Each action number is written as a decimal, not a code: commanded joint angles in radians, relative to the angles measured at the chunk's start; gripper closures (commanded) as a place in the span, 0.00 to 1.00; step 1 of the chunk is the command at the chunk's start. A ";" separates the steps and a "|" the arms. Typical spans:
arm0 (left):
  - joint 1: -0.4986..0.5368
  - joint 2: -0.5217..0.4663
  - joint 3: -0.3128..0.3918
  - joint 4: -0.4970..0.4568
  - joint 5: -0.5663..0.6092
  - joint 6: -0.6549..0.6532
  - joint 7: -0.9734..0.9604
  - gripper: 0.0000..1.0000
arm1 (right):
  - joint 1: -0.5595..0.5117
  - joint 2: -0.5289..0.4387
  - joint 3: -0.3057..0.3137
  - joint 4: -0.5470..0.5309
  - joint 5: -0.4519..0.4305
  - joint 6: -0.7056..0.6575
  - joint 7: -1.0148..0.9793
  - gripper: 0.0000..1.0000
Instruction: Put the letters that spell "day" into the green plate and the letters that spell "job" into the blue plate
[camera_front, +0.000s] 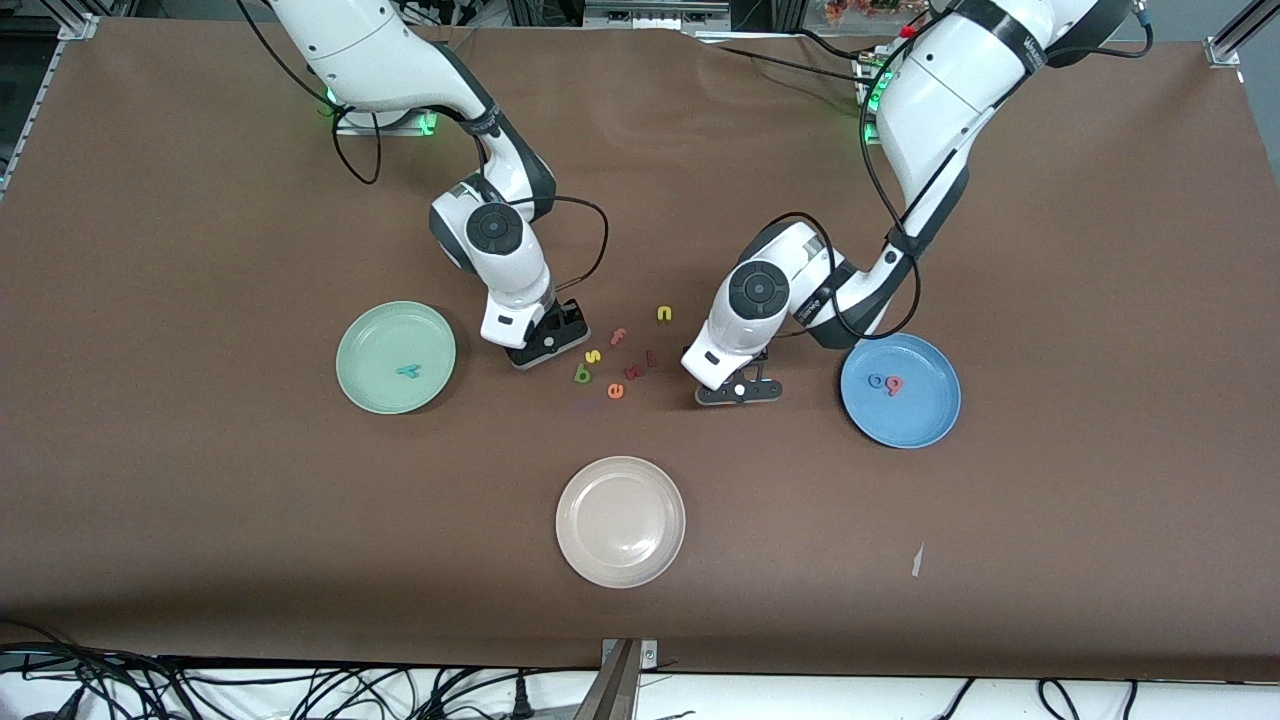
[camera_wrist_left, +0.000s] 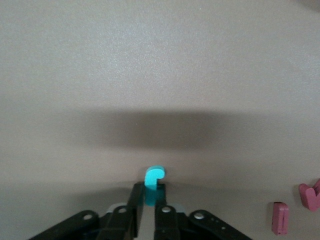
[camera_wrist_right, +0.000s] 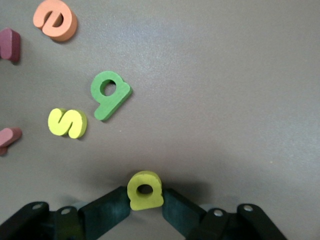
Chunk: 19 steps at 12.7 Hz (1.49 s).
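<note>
Left gripper (camera_wrist_left: 148, 212) pinches the teal foam hook j (camera_wrist_left: 153, 183) at the brown cloth, between the letter cluster and the mid-blue round plate (camera_front: 935, 420), which holds blue o (camera_front: 877, 381) and red b (camera_front: 894, 385). Right gripper (camera_wrist_right: 146, 205) clamps the yellow foam a (camera_wrist_right: 145, 190); only the wrist views show both grips. Green d (camera_wrist_right: 109, 94) lies flat with open cloth around it. Teal y (camera_front: 407, 371) sits in the mint-green plate (camera_front: 360, 390).

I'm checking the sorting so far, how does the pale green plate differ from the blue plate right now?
The pale mint-green round plate sits toward the right arm's end of the table; the mid-blue round plate sits toward the left arm's end. The green plate holds one teal foam letter; the blue plate holds two, a blue ring and a pinkish-red letter. Both are shallow and look alike in size.
</note>
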 joint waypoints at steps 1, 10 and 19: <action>-0.022 0.026 0.005 0.017 0.031 0.000 -0.024 0.85 | -0.020 -0.075 -0.005 -0.027 0.003 -0.069 -0.049 0.78; 0.091 -0.102 -0.001 0.019 0.031 -0.214 0.258 1.00 | -0.264 -0.296 -0.032 -0.082 0.009 -0.357 -0.552 0.70; 0.354 -0.158 -0.010 0.017 0.016 -0.451 0.784 0.05 | -0.225 -0.271 -0.035 -0.006 0.142 -0.357 -0.554 0.01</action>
